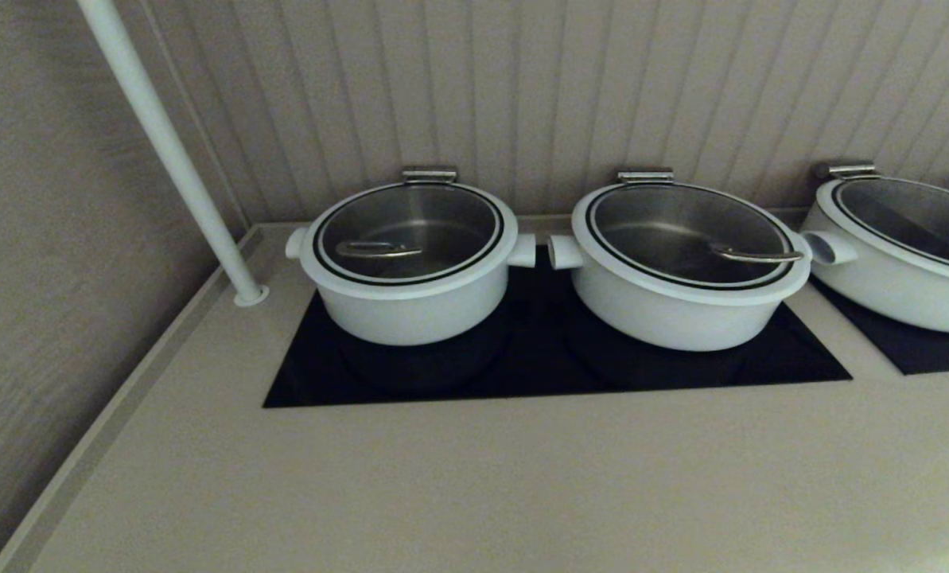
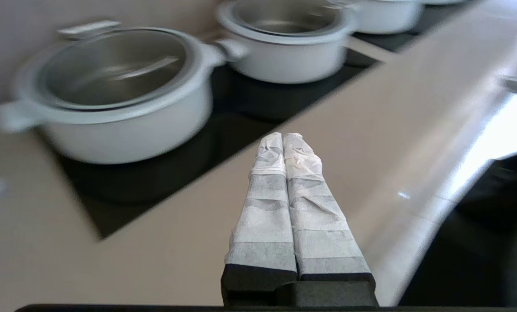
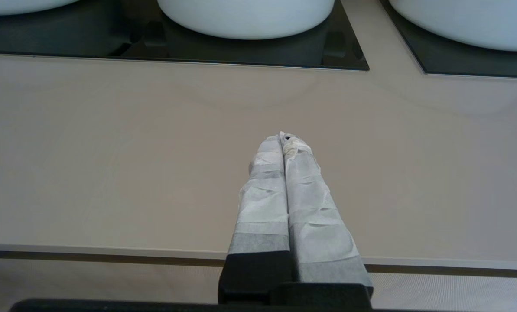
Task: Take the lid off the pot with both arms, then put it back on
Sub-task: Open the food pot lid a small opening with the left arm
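My left gripper (image 2: 283, 138) hovers over the beige counter (image 1: 474, 477) near its front edge, fingers pressed together on nothing; my right gripper (image 3: 286, 139) hangs likewise over the counter's front strip, its taped fingers also closed and empty. Neither arm shows in the head view, and a broad bare stretch of counter lies between both grippers and the black cooktop (image 1: 538, 366).

The pot (image 1: 410, 274) stands on the left part of that cooktop, steep-sided and white, a short stub handle on each side and a steel hinge bracket (image 1: 429, 173) at the back. The lid (image 1: 408, 231) sits on it, glass with a broad white rim and thin black ring, its wire loop handle (image 1: 377, 250) lying across the glass (the steel bowl shows through).

Just beside it stands a wider flaring pot (image 1: 681, 263), their stub handles near but apart; a third pot (image 1: 896, 247) occupies a second cooktop further right. A white pole (image 1: 172, 151) rises from the counter's left rear corner, before ribbed wall panelling (image 1: 601, 87).
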You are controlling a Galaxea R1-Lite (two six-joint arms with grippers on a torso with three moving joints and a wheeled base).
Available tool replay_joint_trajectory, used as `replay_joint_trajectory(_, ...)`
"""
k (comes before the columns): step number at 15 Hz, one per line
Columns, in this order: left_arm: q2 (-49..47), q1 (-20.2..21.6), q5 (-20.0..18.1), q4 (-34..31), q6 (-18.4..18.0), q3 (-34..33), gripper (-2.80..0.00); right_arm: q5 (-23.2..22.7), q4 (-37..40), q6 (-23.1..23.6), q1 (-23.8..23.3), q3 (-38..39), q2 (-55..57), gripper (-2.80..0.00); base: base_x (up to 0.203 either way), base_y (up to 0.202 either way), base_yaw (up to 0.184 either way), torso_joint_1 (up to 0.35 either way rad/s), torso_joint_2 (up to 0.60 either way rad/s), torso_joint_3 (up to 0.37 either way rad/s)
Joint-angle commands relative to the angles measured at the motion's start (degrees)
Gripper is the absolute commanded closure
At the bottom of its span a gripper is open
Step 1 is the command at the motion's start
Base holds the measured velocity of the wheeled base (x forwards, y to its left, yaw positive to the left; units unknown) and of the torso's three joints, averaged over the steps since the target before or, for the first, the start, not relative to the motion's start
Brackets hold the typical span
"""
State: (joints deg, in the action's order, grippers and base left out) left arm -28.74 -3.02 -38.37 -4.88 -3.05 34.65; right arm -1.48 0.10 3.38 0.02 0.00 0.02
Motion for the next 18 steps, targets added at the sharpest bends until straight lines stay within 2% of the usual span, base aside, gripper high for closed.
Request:
replay_joint_trajectory(1,-3.7,-4.2,-0.7,-0.2,0.0,0.6,0.00,0.0,0.0,0.1,0.0,0.0,0.0,0.00,0.000,0.000,0.000,0.000,0.00,0.000)
replay_joint_trajectory(2,-5.3,-6.8,-0.8,-0.1,0.0,0.7,0.00,0.0,0.0,0.1,0.0,0.0,0.0,0.00,0.000,0.000,0.000,0.000,0.00,0.000)
replay_joint_trajectory(4,-8.9,-8.9,-0.8,0.2,-0.3,0.7,0.00,0.0,0.0,0.1,0.0,0.0,0.0,0.00,0.000,0.000,0.000,0.000,0.00,0.000)
replay_joint_trajectory(8,-16.3,-9.5,-0.8,2.3,-5.6,0.3,0.00,0.0,0.0,0.1,0.0,0.0,0.0,0.00,0.000,0.000,0.000,0.000,0.00,0.000)
replay_joint_trajectory(13,-23.5,-10.4,-0.2,7.9,-6.7,0.6,0.00,0.0,0.0,0.1,0.1,0.0,0.1,0.00,0.000,0.000,0.000,0.000,0.00,0.000)
replay_joint_trajectory(18,-26.5,-10.4,1.4,8.4,-6.9,1.0,0.00,0.0,0.0,0.1,0.1,0.0,0.1,0.00,0.000,0.000,0.000,0.000,0.00,0.000)
